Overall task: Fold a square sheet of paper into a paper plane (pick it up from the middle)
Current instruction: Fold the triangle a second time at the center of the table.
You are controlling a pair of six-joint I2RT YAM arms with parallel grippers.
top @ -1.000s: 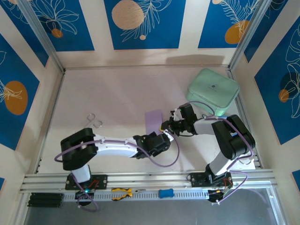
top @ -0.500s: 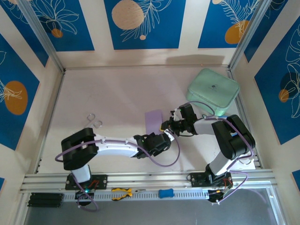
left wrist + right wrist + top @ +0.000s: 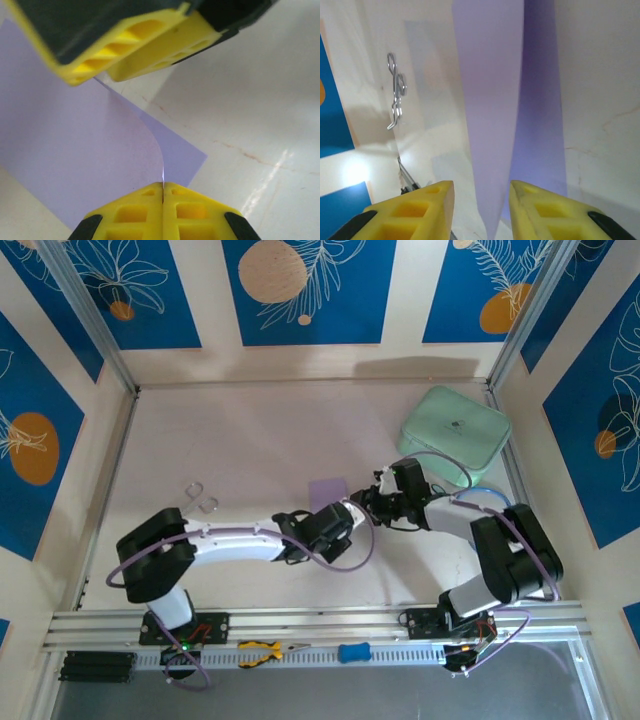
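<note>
The left gripper (image 3: 163, 194) was pinched shut on a raised edge of the square sheet of paper (image 3: 75, 150), which curled up off the table (image 3: 260, 100) between the two arms. The right gripper (image 3: 481, 192) stood partly open astride the sheet — not clamping it. This looked like an early fold; next, the lifted flap would need carrying over squarely and pressing flat.
</note>
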